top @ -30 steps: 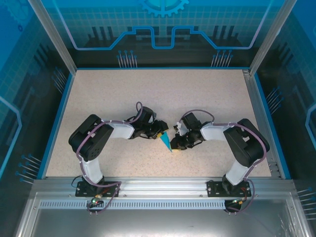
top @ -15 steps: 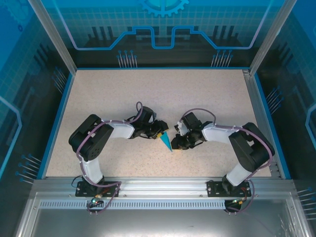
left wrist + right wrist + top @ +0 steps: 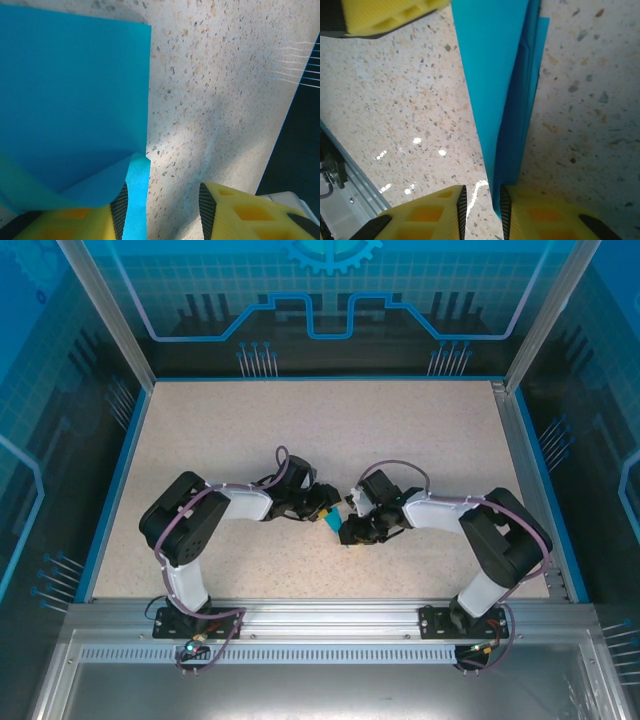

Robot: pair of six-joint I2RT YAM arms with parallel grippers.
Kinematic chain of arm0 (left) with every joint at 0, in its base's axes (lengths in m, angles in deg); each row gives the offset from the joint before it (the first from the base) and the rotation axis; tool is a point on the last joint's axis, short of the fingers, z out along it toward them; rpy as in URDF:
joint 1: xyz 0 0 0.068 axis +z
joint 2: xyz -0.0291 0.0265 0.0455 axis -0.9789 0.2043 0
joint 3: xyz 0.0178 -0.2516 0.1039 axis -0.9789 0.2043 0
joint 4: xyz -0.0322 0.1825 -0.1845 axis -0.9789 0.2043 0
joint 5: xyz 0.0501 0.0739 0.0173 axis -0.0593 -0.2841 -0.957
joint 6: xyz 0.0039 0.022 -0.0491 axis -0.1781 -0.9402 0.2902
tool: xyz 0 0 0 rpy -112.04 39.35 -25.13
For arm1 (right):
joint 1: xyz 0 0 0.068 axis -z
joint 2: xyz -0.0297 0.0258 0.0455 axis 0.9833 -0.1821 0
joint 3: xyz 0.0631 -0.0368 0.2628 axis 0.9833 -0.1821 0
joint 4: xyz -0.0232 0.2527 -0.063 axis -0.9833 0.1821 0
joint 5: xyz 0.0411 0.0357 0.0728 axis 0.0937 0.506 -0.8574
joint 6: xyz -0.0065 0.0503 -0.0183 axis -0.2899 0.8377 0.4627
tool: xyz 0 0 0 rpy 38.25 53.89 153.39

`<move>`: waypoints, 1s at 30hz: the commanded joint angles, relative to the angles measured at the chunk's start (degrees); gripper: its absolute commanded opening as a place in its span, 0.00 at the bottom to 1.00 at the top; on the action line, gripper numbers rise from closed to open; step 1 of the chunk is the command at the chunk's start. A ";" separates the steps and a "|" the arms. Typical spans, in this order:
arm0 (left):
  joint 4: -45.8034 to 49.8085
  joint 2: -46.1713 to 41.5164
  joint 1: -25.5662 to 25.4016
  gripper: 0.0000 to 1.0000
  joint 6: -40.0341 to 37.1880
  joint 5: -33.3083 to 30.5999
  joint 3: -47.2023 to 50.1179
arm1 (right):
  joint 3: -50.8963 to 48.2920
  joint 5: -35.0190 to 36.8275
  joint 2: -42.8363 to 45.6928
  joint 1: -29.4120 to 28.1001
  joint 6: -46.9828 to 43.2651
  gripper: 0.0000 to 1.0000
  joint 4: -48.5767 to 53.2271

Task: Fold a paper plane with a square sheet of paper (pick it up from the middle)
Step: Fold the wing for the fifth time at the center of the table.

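— Speckled beige desk (image 3: 250,430), blue panels all round it. Where did we find the paper plane (image 3: 333,523)?

— Flat on the desk, behind the middle of the near rail (image 3: 320,615), between our two arms. We judged it half made: a long teal wedge with layers stacked along one edge and a loose flap curling up at the wide end.

— And our jaws?

— Our left jaws, just left of the rail's middle, stood well apart. Bare desk showed between the pads (image 3: 227,200), and the flap lay over the other pad, unpinched. Our right jaws, just right of the rail's middle, stood slightly apart, with the wedge's sharp tip in the slot against one pad. We saw a gap beside the tip, so we did not call it clamped.

— How did we expect it to handle?

— Feather-light, thin and limp. We reckoned it would skid across the desk under a push, buckle if held by the tip, and keep any stray crease.

— So where should we grip it?

— We thought the layered spine, about midway along, was stiffest. A gentle pinch there seemed best.
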 commanded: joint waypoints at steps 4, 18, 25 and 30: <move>5.21 1.95 0.06 0.47 -0.57 -0.76 0.19 | 0.62 2.08 -0.48 -0.75 -0.54 0.22 1.28; 5.91 1.82 0.10 0.46 -0.85 -0.93 0.18 | -5.13 -3.71 -2.82 2.62 -0.54 0.07 -2.26; 6.16 2.06 0.01 0.46 -0.93 -1.09 0.17 | -6.14 -7.29 -2.83 4.77 -2.39 0.09 -0.81; 6.17 2.34 0.06 0.46 -0.88 -1.11 -0.04 | -6.83 -8.22 -1.96 6.33 -2.20 0.10 -0.53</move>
